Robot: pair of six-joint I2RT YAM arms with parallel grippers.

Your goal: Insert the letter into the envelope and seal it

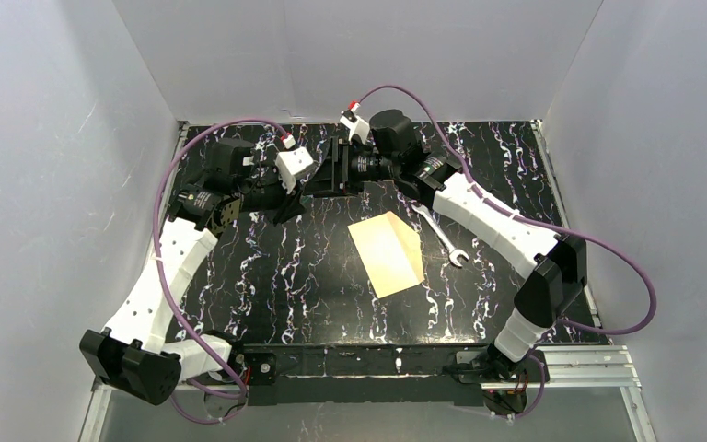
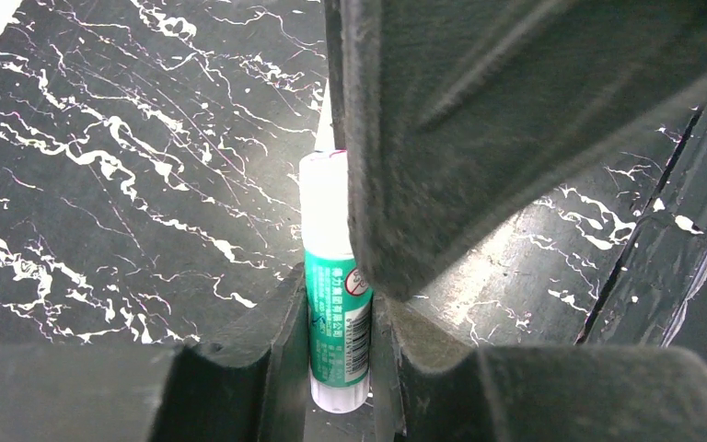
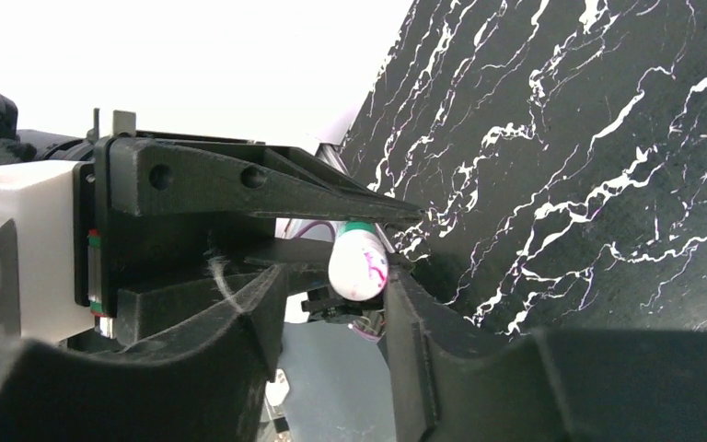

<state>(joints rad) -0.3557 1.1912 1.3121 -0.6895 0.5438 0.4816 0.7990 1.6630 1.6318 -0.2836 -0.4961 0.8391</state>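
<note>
White arm shells (image 1: 161, 276), blk joints, purple cables (image 1: 640, 295) — L end effector (image 1: 288, 207), R end effector (image 1: 324, 177) matte blk.

I see a black, white-veined marble bench (image 1: 276, 276), boxed in by plain pale grey walls (image 1: 46, 138) on three sides, evenly lit.
</note>
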